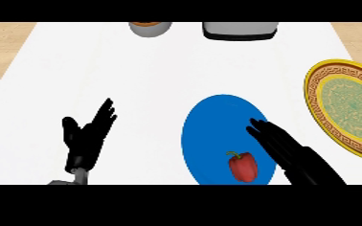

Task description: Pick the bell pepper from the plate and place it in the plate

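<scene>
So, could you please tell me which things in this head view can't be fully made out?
- Yellow patterned plate: cut off by the right edge.
- Grey box and round pot at the far side: cut by the top band, so what they are is unclear.
- Right hand: over the blue plate beside the red pepper, hiding part of the plate.
- Left hand: open, fully visible.

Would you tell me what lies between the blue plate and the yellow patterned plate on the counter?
In the head view, only bare white counter separates the blue plate from the yellow patterned plate; lower down, the right hand reaches over the blue plate's right rim.
</scene>
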`<state>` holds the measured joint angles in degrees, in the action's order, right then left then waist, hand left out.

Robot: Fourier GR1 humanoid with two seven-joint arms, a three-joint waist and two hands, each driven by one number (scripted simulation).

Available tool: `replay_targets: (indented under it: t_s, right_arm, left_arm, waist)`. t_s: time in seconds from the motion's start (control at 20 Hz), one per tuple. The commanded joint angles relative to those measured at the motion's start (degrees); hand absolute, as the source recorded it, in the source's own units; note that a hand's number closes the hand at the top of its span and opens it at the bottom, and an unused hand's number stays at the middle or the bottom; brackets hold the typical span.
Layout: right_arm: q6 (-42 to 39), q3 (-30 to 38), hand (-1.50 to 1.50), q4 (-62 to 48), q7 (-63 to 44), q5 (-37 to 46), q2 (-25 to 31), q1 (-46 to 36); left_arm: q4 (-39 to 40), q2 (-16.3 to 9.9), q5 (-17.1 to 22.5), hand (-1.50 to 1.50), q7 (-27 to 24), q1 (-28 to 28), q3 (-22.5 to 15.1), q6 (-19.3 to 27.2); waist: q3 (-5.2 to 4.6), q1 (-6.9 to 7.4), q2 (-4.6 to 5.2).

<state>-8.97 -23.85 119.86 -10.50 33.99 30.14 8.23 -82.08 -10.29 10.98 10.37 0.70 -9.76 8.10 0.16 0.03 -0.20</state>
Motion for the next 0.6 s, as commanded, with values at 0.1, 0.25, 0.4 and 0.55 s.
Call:
replay_targets:
  t_s: [0.1,0.25,0.4,0.55]
  right_arm:
    - [1.89,-4.67,-1.50,-1.86,1.40,8.20,-5.19,3.46]
    - [2.11,-3.20,-1.50,-4.67,0.78,10.73,-6.73,1.40]
    - [3.73,-1.28,-1.50,-10.38,3.31,12.76,-6.61,-0.01]
    - [0.20,1.86,-1.50,-4.19,2.21,11.87,-4.02,3.24]
  left_arm:
    - [0.85,0.65,-0.15,0.00,0.40,0.38,1.63,-1.90]
    - [-2.68,2.36,-1.70,0.00,2.16,2.35,0.06,-0.02]
    - [-1.73,-1.21,-0.41,0.00,4.09,0.42,3.16,-3.02]
    - [1.85,1.94,-1.70,0.00,1.48,-1.64,3.13,-2.10]
  waist:
    - [-0.16,-0.21,0.15]
    - [-0.16,-0.01,0.15]
    - [-0.15,0.03,0.20]
    - [-0.16,-0.29,0.17]
